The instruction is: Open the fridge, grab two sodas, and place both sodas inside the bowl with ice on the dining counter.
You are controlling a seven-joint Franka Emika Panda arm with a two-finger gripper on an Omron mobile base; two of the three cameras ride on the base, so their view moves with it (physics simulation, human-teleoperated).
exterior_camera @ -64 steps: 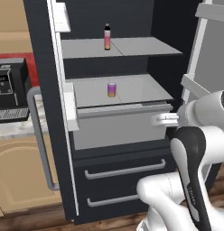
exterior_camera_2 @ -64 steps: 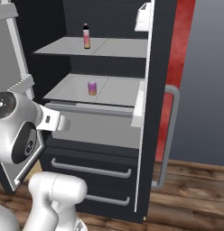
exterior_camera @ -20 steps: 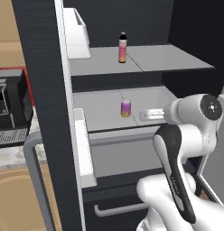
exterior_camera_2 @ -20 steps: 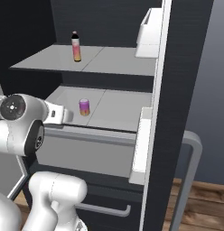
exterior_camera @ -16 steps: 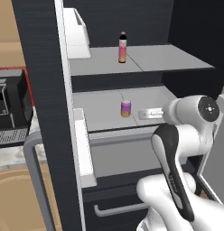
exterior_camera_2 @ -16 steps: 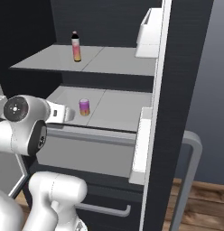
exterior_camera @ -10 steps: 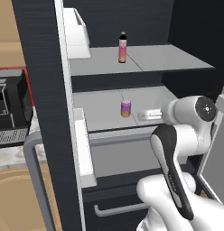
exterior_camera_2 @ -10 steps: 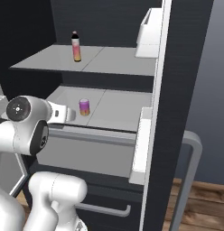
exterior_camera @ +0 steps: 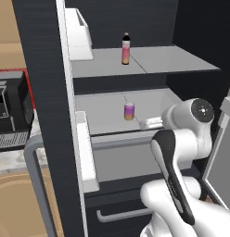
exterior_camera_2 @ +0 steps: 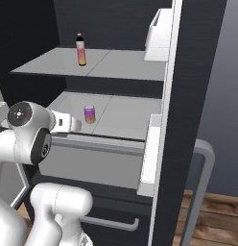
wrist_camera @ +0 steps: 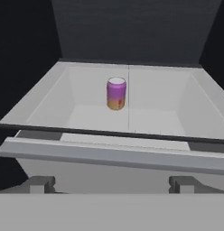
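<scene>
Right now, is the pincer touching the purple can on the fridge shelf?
Apart. In the hand view the can stands well beyond the open pincer, with bare shelf between them.

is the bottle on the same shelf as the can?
No. The bottle stands on the upper shelf, the can on the shelf below.

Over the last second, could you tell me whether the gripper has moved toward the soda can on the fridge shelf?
Yes, slightly. In the left base view the open gripper has crept leftward along the shelf front toward the can, which has stayed put; a gap remains between them.
</scene>
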